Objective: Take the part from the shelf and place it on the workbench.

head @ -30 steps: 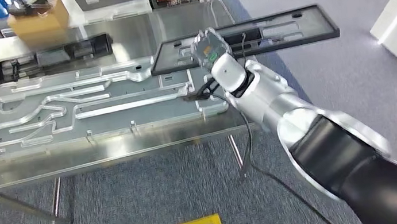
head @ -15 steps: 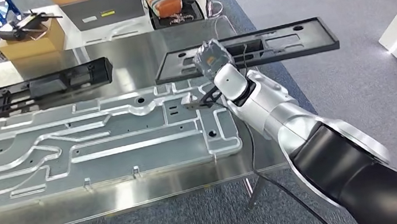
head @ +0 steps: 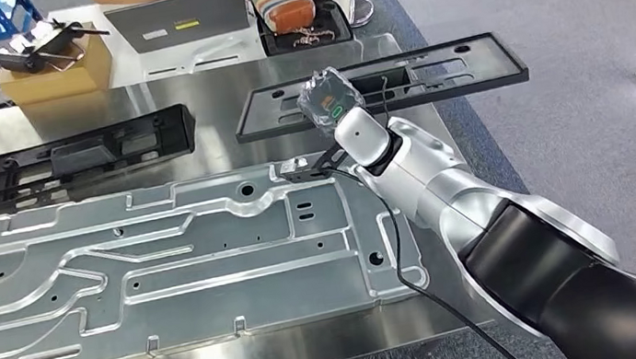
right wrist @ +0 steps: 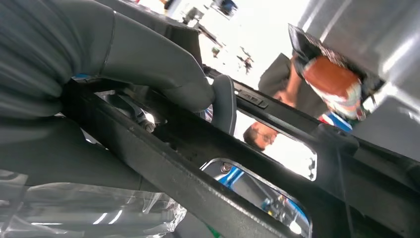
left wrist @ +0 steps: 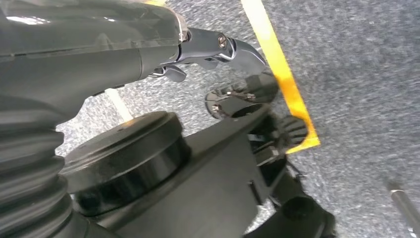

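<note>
Black plastic part [head: 430, 75], long and flat: we log it gripped in the right hand [head: 334, 103], held over the bench's [head: 190, 85] far right corner, jutting past the right edge; left hand [left wrist: 218, 49] curled, holding nothing we see

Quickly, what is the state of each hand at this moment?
Left hand: holds nothing.
Right hand: holds the long black plastic frame part.
</note>
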Tool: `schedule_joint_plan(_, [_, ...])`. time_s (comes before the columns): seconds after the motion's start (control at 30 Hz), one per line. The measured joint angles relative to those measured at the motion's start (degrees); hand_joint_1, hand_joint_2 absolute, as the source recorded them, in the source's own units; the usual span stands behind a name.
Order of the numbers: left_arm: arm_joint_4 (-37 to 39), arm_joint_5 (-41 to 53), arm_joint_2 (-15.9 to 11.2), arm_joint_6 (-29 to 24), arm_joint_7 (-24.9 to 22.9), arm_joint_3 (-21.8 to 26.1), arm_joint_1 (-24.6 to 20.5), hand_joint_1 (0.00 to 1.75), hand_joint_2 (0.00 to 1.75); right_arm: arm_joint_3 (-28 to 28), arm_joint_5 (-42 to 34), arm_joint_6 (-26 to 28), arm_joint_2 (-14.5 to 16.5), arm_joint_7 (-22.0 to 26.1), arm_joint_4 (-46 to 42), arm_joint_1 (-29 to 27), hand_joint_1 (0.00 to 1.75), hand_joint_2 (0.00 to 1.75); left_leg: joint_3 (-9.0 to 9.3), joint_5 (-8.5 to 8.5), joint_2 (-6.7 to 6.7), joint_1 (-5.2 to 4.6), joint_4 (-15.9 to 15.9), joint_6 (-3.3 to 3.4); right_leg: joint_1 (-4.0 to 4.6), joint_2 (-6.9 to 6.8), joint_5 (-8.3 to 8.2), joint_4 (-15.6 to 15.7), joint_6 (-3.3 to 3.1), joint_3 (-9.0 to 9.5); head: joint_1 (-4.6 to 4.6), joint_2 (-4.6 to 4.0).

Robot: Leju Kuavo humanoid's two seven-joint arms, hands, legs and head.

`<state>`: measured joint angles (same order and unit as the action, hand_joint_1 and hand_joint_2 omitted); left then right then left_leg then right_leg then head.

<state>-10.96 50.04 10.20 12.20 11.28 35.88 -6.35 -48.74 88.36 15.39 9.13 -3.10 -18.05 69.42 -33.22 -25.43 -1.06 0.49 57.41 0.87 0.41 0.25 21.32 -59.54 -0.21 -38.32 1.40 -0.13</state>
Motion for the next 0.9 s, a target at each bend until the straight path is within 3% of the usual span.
schedule_joint_plan(0.07, [0.01,0.29,0.10,0.07,0.21,0.01,-0.12,0.00,1.75,0.65,-0.28,1.25,0.79,0.62,0.05,-0.67,1.75,1.75,0.15,-0.38,0.00,-0.03,0.05,-0.36,0.07,0.06,0.15,0.64,-0.16,0.29,-0.01,0.00])
schedule_joint_plan(0.23, [0.01,1.20,0.04,0.56,0.91,0.01,-0.55,0.00,1.75,3.79,-2.58,5.67,3.11,2.18,-0.01,-2.71,1.75,1.75,0.26,-0.98,0.32,-0.27,0.09,-0.67,-0.32,0.63,2.28,1.49,-0.23,0.92,0.00,0.00])
schedule_joint_plan(0.43, [0.01,2.48,0.01,0.76,1.20,0.01,-1.01,0.00,1.75,10.92,-9.83,12.77,5.10,5.90,-0.93,-7.03,1.75,1.75,0.70,-1.21,0.64,-0.25,-0.41,-0.86,-0.15,0.68,2.43,1.36,-0.59,1.02,-0.01,0.00])
schedule_joint_plan(0.9, [0.01,4.14,0.04,0.43,0.56,-0.15,-1.25,0.00,1.75,18.61,-13.10,13.38,7.70,7.52,-0.77,-13.41,1.75,1.75,1.14,-1.09,0.67,-0.27,-0.39,-1.17,-0.17,0.64,2.33,1.26,-0.81,1.53,-0.01,0.00])
